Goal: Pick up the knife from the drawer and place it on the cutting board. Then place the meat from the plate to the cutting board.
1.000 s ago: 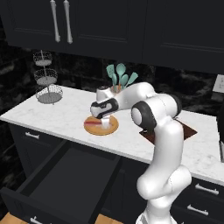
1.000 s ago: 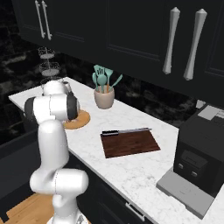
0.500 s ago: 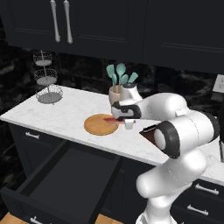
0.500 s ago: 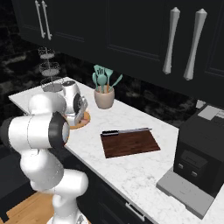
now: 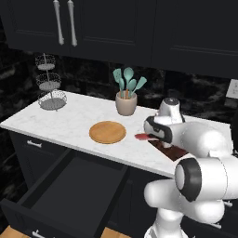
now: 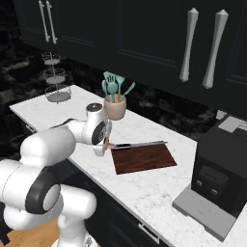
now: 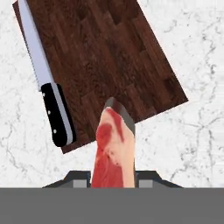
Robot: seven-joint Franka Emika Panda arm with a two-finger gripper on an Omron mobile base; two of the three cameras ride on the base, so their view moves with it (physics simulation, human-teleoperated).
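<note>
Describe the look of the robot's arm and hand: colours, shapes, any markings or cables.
The arm is glossy white, built from thick rounded segments joined by bulbous elbows, with dark grey to black rings and round caps at the joints. The hand ends in two small dark fingertips. No cables, labels or markings show on the shells. It rises from a rounded white body on the base.

A glossy white arm [image 5: 204, 144] built of thick, rounded segments is seen, with dark grey discs set into its joints. Behind the gripper [image 5: 148, 136], a white cylindrical wrist is capped by a grey end face.
</note>
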